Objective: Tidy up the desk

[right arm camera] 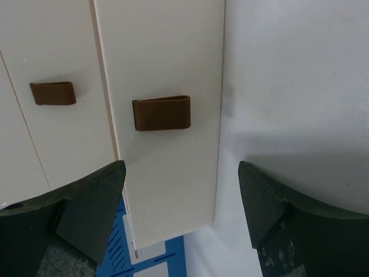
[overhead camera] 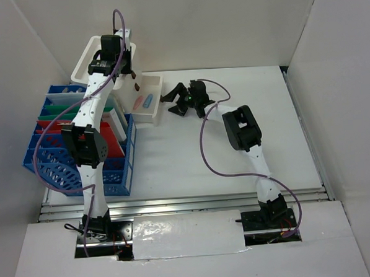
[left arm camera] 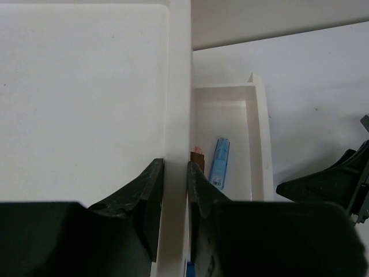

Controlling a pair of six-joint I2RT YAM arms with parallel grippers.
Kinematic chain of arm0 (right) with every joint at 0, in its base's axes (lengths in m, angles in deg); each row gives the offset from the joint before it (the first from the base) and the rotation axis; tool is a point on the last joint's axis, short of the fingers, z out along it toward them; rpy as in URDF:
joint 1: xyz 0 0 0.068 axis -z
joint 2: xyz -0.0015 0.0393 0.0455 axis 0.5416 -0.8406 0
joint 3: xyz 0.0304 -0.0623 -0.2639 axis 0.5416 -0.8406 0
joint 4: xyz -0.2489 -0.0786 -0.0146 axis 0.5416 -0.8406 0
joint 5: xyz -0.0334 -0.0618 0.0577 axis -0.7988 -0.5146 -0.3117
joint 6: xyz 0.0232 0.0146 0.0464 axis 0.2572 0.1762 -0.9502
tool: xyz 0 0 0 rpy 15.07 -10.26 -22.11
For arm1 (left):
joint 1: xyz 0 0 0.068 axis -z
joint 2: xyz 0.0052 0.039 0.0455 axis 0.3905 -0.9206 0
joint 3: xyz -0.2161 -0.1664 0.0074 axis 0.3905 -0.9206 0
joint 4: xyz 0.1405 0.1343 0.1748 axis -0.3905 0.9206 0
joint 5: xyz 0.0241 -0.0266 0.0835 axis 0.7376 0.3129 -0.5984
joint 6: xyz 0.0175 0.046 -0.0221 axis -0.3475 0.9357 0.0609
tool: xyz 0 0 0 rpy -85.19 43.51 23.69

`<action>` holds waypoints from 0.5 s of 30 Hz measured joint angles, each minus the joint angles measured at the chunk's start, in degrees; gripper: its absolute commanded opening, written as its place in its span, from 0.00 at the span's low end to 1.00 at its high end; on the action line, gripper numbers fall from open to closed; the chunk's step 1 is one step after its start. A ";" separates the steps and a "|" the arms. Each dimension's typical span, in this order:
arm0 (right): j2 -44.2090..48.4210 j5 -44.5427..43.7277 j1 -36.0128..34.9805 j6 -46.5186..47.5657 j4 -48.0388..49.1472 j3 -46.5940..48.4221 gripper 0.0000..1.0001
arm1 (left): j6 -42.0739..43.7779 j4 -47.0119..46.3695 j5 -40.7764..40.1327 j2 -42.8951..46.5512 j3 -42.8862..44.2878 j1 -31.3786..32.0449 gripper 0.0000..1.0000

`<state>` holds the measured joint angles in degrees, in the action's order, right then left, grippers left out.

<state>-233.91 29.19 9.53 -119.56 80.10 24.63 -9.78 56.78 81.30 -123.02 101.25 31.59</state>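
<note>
The desk (overhead camera: 236,160) is a white tabletop with a silver rail (overhead camera: 188,203) along its front. A white open-top box (overhead camera: 85,63) sits raised at the back left, above a blue crate. My left gripper (overhead camera: 125,66) is shut on this box's side wall (left arm camera: 177,115), one finger (left arm camera: 151,184) inside and one outside. A second white box (overhead camera: 156,90) lies lower to its right, holding a blue packet (left arm camera: 219,161) and a pink item (overhead camera: 138,102). My right gripper (overhead camera: 172,102) stands open before that box's front, its brown knob (right arm camera: 161,112) just ahead of the fingers (right arm camera: 101,202).
A blue slotted crate (overhead camera: 50,164) with green, red and white folders stands at the left edge of the desk, partly under the raised box. White walls enclose the desk at the back and on both sides. A purple cable loops from each arm.
</note>
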 measured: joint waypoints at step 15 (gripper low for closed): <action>-1.42 -3.28 -0.98 -3.08 -2.58 4.37 0.50 | -0.20 0.04 0.92 -0.02 0.02 0.02 0.00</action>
<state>-235.33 25.91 8.54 -122.64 77.52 29.00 -9.97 56.82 82.22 -123.04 101.28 31.61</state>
